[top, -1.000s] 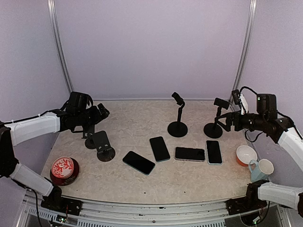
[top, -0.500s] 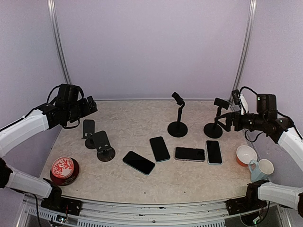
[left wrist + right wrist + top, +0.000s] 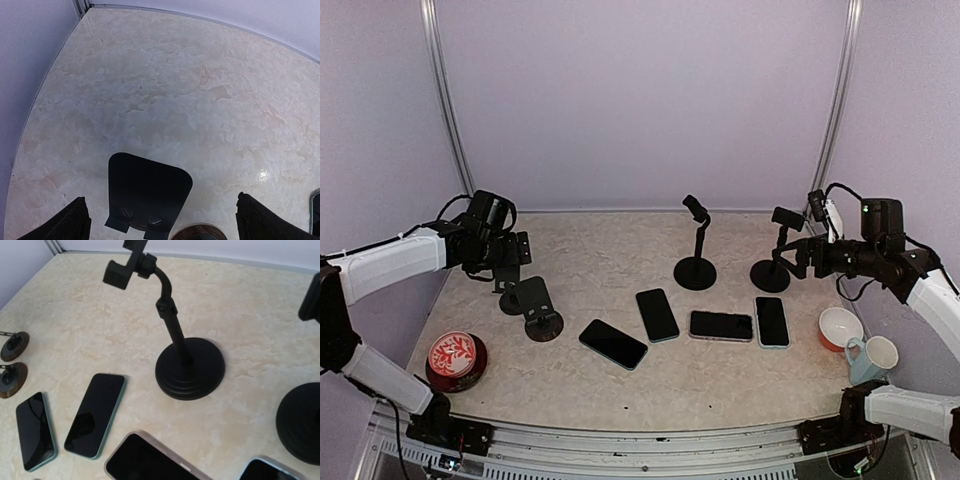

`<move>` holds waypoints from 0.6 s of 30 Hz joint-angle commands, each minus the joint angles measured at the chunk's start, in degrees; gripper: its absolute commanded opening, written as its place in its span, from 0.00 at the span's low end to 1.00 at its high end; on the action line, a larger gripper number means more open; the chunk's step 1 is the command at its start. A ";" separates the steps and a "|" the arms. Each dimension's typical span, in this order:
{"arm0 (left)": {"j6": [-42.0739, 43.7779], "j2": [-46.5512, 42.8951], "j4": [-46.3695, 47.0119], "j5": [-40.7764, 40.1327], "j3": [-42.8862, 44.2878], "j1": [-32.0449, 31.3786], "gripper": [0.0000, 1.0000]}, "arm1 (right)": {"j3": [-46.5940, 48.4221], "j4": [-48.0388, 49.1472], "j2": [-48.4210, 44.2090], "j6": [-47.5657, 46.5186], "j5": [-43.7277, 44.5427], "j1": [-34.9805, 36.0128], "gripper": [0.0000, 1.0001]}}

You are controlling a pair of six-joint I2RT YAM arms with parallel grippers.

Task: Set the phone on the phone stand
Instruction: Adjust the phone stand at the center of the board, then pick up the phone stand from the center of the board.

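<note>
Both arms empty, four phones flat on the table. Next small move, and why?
Probably move the left gripper onto the rear flat stand at the left, fingers straddling its long edges. That gripper is open and empty, hovering by this stand, the closest one to it. No stand holds a phone yet.

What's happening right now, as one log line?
left gripper: open, over flat stand | right gripper: open, empty, beside pole stand | phones: four flat on table, none mounted
</note>
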 commanded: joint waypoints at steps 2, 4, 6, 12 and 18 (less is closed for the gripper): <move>4.02 2.06 1.83 2.87 -0.07 1.85 0.99 | -0.25 0.32 -0.83 0.33 -0.14 0.62 1.00; 4.64 2.79 2.72 4.13 -0.37 2.72 0.99 | -0.29 0.28 -0.83 0.42 -0.16 0.63 1.00; 4.93 3.50 3.30 4.90 -0.53 3.67 0.99 | -0.26 0.32 -0.77 0.47 -0.16 0.76 1.00; 7.86 5.27 5.62 7.79 -0.83 5.35 0.99 | -0.30 0.36 -0.54 0.64 -0.08 0.71 1.00; 9.44 7.05 6.85 10.40 -0.63 7.45 0.99 | -0.75 0.39 -0.93 0.64 0.10 0.73 1.00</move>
